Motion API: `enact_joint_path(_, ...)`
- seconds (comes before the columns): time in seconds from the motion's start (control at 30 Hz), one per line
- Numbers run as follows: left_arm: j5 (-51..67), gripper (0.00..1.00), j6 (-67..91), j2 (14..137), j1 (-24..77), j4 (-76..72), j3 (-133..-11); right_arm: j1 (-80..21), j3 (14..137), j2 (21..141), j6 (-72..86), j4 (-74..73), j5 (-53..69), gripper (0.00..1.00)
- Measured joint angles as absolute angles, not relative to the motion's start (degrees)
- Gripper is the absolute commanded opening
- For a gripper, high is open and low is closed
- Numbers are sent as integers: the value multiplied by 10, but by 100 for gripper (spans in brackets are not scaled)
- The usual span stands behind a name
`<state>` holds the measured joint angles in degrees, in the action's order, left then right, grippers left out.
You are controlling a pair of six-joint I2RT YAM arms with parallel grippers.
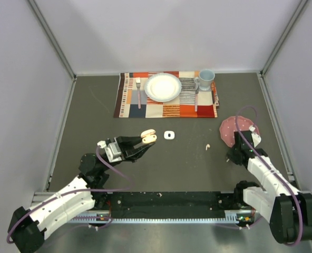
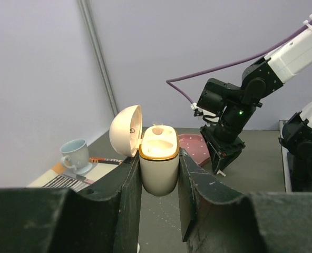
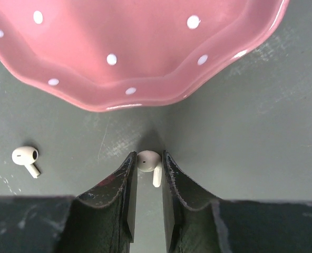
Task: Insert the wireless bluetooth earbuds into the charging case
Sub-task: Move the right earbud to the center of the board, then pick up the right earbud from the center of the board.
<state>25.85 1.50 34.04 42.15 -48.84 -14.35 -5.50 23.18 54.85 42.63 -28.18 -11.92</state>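
Over the table's [image 1: 187, 168] left half, the left gripper [image 2: 158, 176] clamps the open charging case [image 2: 159, 153]. Near the right edge, the right gripper [image 3: 149, 164] pinches an earbud [image 3: 147, 159] at its very tips; so shallow a hold could slip on lifting.

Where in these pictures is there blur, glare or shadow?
Left wrist view: the case is sharp, the dark foreground is soft. Right wrist view: glare runs along the plate rim, and a soft shadow lies above the middle earbud. Top view: even light, no strong glare.
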Motion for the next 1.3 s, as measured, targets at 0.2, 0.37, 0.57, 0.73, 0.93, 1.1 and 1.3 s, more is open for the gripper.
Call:
enact_joint_path(0.2,258,0,15,340,422,-488,-143,-78,214,518,471,-278,-115,24)
enact_joint_path(0.37,258,0,15,340,422,-488,-143,-86,210,511,483,-279,-115,31)
enact_joint_path(0.57,258,0,15,343,422,-488,-143,-90,219,527,455,-274,-111,36)
enact_joint_path(0.73,258,0,15,344,422,-488,-143,-92,231,550,423,-272,-111,35)
enact_joint_path(0.93,256,0,15,344,422,-488,-143,-93,245,572,395,-275,-111,33)
enact_joint_path(1.1,256,0,14,344,422,-485,-143,-97,253,589,384,-276,-114,30)
enact_joint_path(1.3,256,0,13,344,422,-484,-143,-105,265,610,375,-276,-121,29)
